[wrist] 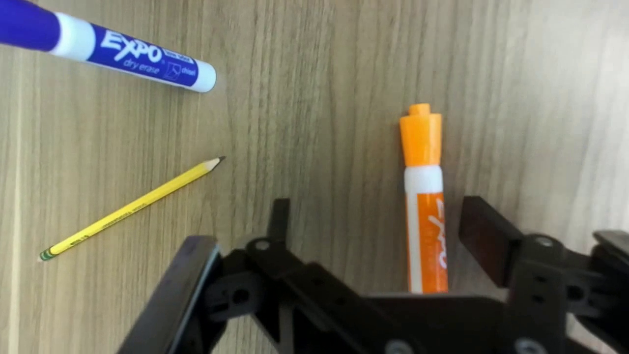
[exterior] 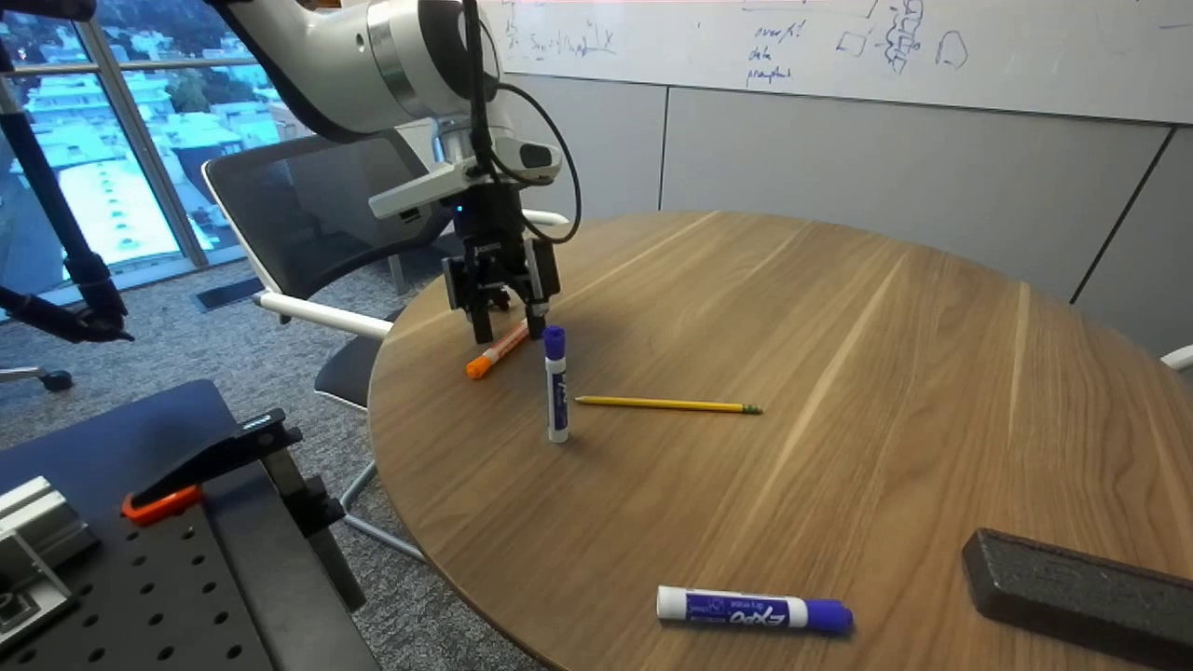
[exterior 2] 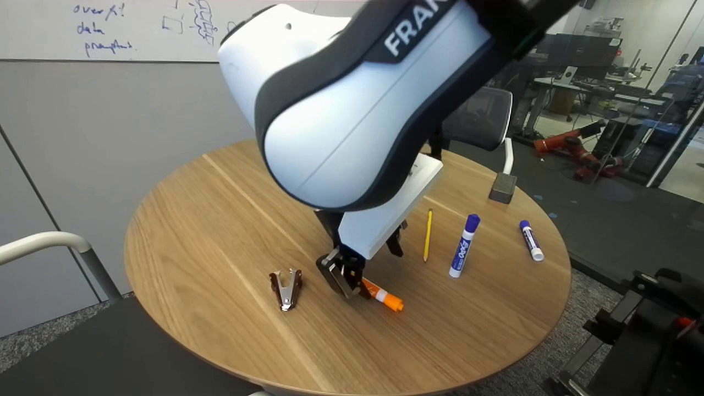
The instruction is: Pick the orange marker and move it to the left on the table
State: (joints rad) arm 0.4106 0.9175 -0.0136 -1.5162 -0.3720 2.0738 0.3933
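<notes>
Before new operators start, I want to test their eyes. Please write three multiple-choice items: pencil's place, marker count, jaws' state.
1. In the wrist view, the yellow pencil is where relative to the orange marker?
A. Right
B. On top
C. Left

2. How many markers are on the table?
A. Two
B. Three
C. Five

3. The jaws are:
A. open
B. shut, empty
C. shut on the orange marker

1 C: pencil left of centre, orange marker right.
2 B: an exterior view shows the orange one, an upright blue-capped marker and a lying blue-capped marker.
3 A: the wrist view shows gaps either side of the orange marker.
</notes>
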